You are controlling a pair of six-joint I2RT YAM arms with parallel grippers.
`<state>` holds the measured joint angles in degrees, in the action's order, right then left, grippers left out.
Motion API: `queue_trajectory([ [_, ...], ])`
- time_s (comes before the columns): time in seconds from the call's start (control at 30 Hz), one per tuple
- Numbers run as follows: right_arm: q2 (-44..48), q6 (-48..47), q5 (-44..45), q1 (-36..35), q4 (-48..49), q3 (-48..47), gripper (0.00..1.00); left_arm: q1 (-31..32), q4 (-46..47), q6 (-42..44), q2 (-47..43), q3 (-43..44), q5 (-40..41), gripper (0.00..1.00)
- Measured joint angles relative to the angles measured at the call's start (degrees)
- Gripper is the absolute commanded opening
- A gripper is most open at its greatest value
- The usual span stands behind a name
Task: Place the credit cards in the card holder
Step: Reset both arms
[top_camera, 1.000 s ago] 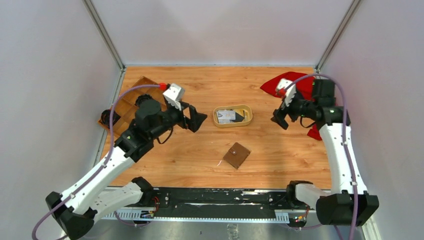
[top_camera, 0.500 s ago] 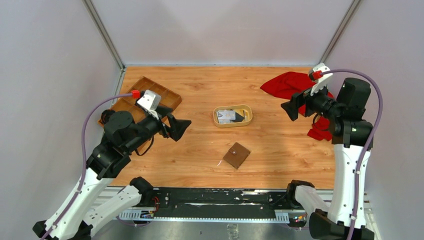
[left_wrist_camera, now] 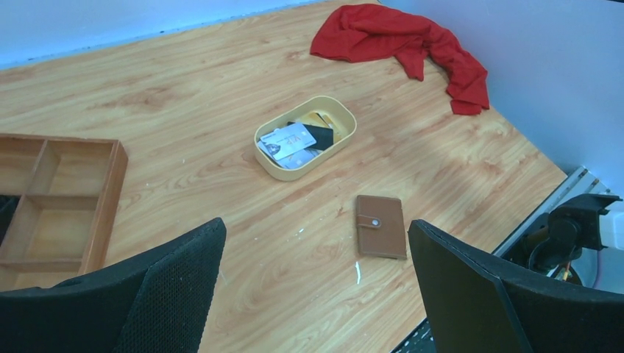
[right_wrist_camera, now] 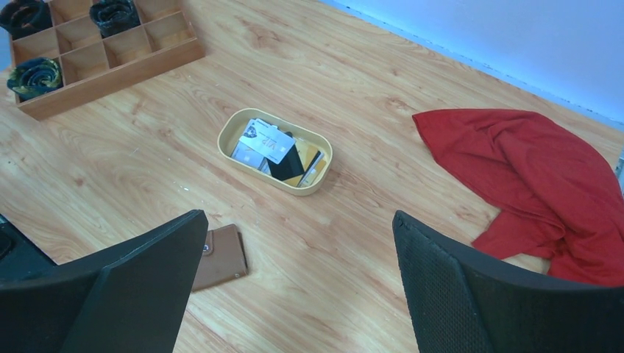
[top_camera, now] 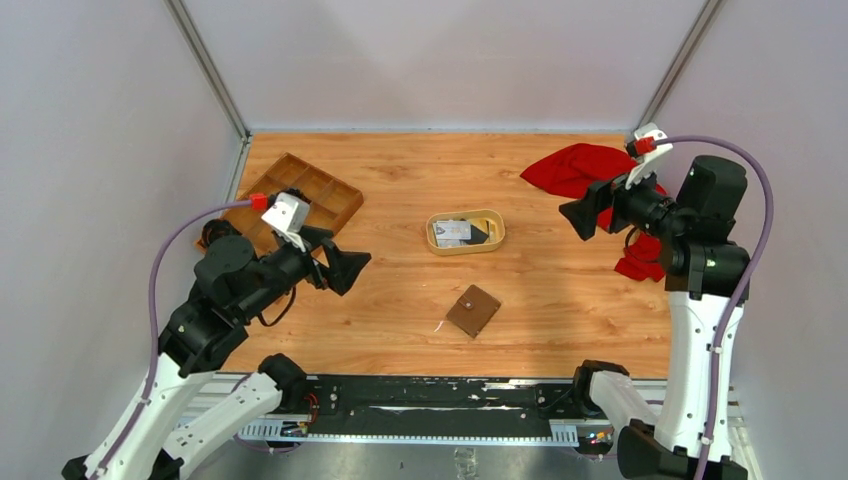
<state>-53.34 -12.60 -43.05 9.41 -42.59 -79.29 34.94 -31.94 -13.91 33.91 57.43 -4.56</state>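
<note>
The credit cards lie stacked in an oval tan dish [top_camera: 498,231] at mid-table: a whitish card [top_camera: 452,231] on top and a black card [top_camera: 479,235] beside it. The wrist views show the same whitish card [left_wrist_camera: 288,140] [right_wrist_camera: 265,140] and black card [left_wrist_camera: 318,134] [right_wrist_camera: 283,160]. The card holder [top_camera: 473,310] is a brown snap-closed wallet, lying shut in front of the dish [left_wrist_camera: 380,226] [right_wrist_camera: 221,257]. My left gripper [top_camera: 352,272] hovers open, left of both. My right gripper [top_camera: 573,220] hovers open to the right. Both hold nothing [left_wrist_camera: 316,226] [right_wrist_camera: 298,216].
A crumpled red cloth [top_camera: 585,168] lies at the back right, partly under my right arm. A wooden compartment tray [top_camera: 305,192] sits at the back left, with dark rolled items [right_wrist_camera: 114,15] in some compartments. The arms' base rail [top_camera: 430,400] runs along the near edge.
Both arms have drawn back from the middle. The left gripper moved left and toward the near edge, the right gripper moved right. Cards and card holder have not moved.
</note>
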Motion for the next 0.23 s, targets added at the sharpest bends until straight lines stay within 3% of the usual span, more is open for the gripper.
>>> queue_trajectory([
  [0.23, -0.61, 0.17, -2.29, 0.48, 0.09, -0.9, 1.0, 0.0, -1.18, -0.04, -2.05, -0.13, 0.9, 1.0],
])
